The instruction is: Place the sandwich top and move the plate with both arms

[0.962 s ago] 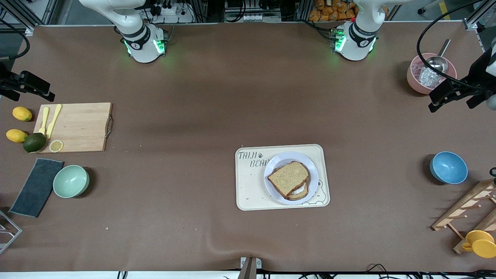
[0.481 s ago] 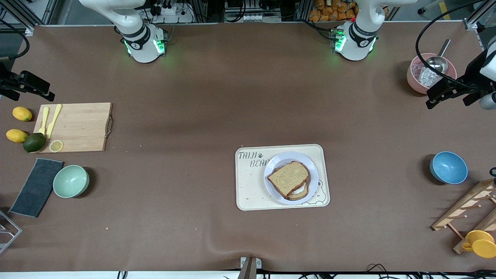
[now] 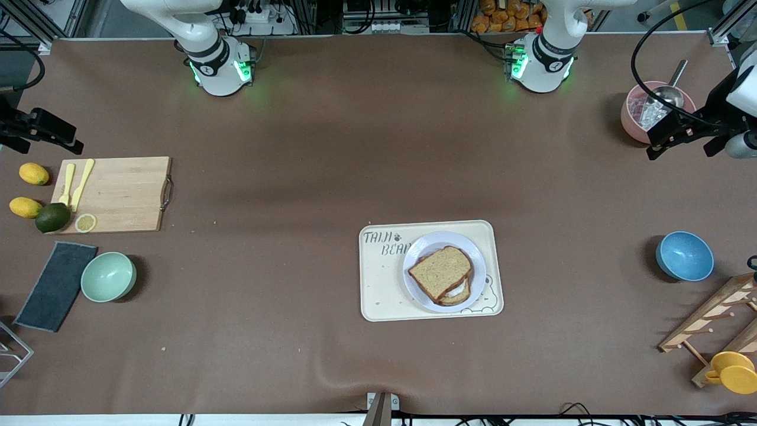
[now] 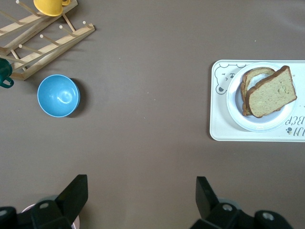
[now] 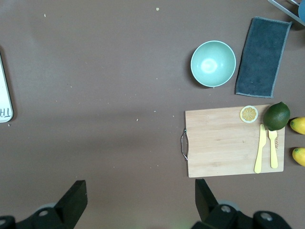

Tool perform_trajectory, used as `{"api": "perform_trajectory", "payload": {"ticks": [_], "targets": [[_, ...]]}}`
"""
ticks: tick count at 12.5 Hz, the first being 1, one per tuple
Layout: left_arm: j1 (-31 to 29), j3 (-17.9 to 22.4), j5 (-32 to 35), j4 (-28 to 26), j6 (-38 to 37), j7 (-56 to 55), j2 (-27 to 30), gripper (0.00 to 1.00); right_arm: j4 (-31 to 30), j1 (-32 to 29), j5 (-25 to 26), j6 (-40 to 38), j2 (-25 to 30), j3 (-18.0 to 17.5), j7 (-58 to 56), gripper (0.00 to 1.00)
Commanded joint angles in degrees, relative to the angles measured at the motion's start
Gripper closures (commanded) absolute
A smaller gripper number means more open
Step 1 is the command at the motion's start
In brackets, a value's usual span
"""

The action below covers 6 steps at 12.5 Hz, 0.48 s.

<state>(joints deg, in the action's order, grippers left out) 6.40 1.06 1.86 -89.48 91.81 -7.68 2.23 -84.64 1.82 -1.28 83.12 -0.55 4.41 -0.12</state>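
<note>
The sandwich top (image 3: 440, 271), a brown bread slice, lies on a lower slice with white egg (image 3: 456, 291) peeking out. Both sit on the pale round plate (image 3: 416, 255), which stands on a cream tray (image 3: 378, 290). In the left wrist view the sandwich top (image 4: 270, 93) and plate (image 4: 233, 102) show well away from the gripper. My left gripper (image 3: 680, 151) (image 4: 141, 191) hangs open and empty over the table by the pink bowl at the left arm's end. Open and empty too, my right gripper (image 3: 46, 147) (image 5: 140, 193) hovers at the right arm's end above bare table beside the cutting board.
Pink bowl with a scoop (image 3: 653, 112), blue bowl (image 3: 684, 255), wooden rack (image 3: 709, 322) and yellow cup (image 3: 732, 371) crowd the left arm's end. Cutting board (image 3: 118, 194), lemons (image 3: 34, 173), avocado (image 3: 52, 217), green bowl (image 3: 108, 276) and dark cloth (image 3: 56, 286) fill the right arm's end.
My left gripper has drifted a little toward the pink bowl, still open. The right arm, the plate and the sandwich have not moved.
</note>
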Motion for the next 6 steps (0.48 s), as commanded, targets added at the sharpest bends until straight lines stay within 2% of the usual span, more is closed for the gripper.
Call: {"api": "perform_trajectory", "payload": {"ticks": [1,6], "targets": [[-3.1,-2.8,-0.8,0.3,-2.4,1.4,1.1,0.00,-0.5,0.2,1.0,-0.3,0.5,0.1,0.3,0.00],[-5.3,-4.8,-1.0,0.4,-3.0,1.4,1.4,0.00,-0.5,0.2,1.0,-0.3,0.3,0.1,0.3,0.00]]}}
